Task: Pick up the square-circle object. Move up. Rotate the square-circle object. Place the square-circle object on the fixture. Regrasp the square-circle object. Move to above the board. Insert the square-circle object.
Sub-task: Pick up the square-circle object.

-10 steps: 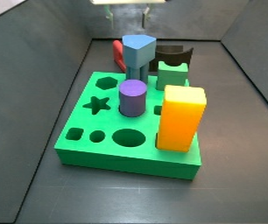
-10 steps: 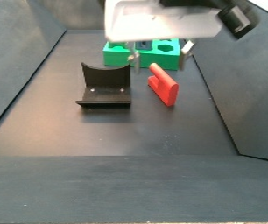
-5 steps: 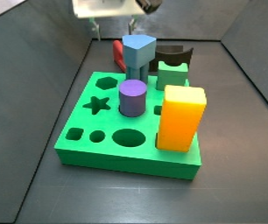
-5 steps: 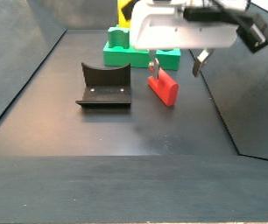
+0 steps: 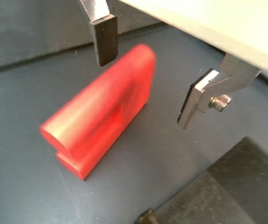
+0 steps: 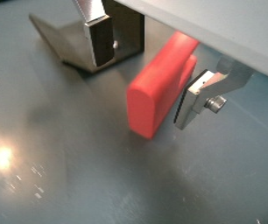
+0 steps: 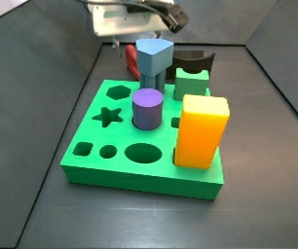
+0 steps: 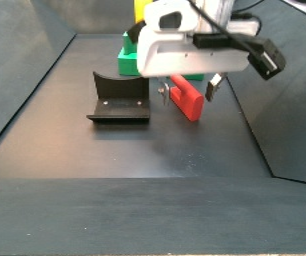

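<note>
The square-circle object (image 8: 187, 100), a slim red block, stands on its narrow edge on the dark floor just right of the fixture (image 8: 118, 99). My gripper (image 8: 189, 92) is low over it and open, with one finger on each side of the block and a small gap to each. Both wrist views show the red block (image 5: 102, 109) (image 6: 160, 87) between the silver fingers (image 5: 105, 39) (image 6: 200, 101). In a side view the red block (image 7: 132, 60) peeks out behind the blue-grey peg (image 7: 155, 63). The green board (image 7: 102, 156) lies beyond the block.
A purple cylinder (image 7: 146, 107), a yellow block (image 7: 202, 129) and the blue-grey peg stand in the board. The dark fixture (image 7: 191, 64) (image 6: 68, 39) sits close beside the gripper's finger. Sloped grey walls (image 8: 29, 85) enclose the floor.
The gripper has come down from above the floor and shifted slightly, so its open fingers now straddle the red block. The block itself has not moved.
</note>
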Motion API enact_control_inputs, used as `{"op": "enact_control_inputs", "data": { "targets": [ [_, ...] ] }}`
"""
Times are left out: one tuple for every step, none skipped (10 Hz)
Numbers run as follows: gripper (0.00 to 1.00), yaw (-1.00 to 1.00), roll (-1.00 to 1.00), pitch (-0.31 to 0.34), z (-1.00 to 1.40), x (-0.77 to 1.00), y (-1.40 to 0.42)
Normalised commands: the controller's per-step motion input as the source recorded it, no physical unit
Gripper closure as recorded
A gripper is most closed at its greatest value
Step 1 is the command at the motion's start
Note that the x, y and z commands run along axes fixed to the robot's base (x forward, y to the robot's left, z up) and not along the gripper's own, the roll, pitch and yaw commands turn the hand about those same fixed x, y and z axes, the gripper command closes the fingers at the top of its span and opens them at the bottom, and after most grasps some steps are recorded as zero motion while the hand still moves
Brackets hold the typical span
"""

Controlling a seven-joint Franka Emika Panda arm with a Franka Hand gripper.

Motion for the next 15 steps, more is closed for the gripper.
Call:
{"op": "enact_control_inputs", "data": {
  "targets": [
    [0.0, 0.24, -0.01, -0.1, -0.06, -0.17, 0.0],
    [0.0, 0.11, -0.07, -0.074, 0.04, -0.08, 0.0],
    [0.0, 0.07, 0.0, -0.09, -0.05, -0.12, -0.05],
    [0.0, 0.04, 0.0, -0.084, -0.04, -0.09, -0.09],
    [0.0, 0.02, 0.04, -0.07, -0.07, -0.09, -0.14],
    [0.0, 0.0, 0.0, -0.051, 0.0, -0.06, 0.0],
    [1.0, 0.0, 0.0, 0.0, 0.0, 0.0, 0.0],
    [1.0, 0.03, 0.08, 0.0, 0.0, 0.01, -0.12],
    [1.0, 0.0, 0.0, 0.0, -0.01, 0.0, -0.01],
    [1.0, 0.0, 0.0, 0.033, 0.0, 0.11, 0.0],
    [1.0, 0.0, 0.0, 0.0, 0.0, 0.0, 0.0],
    [1.0, 0.0, 0.0, 0.0, 0.0, 0.0, 0.0],
    [1.0, 0.0, 0.0, 0.0, 0.0, 0.0, 0.0],
    [1.0, 0.0, 0.0, 0.0, 0.0, 0.0, 0.0],
    [1.0, 0.0, 0.0, 0.0, 0.0, 0.0, 0.0]
  ]
}}
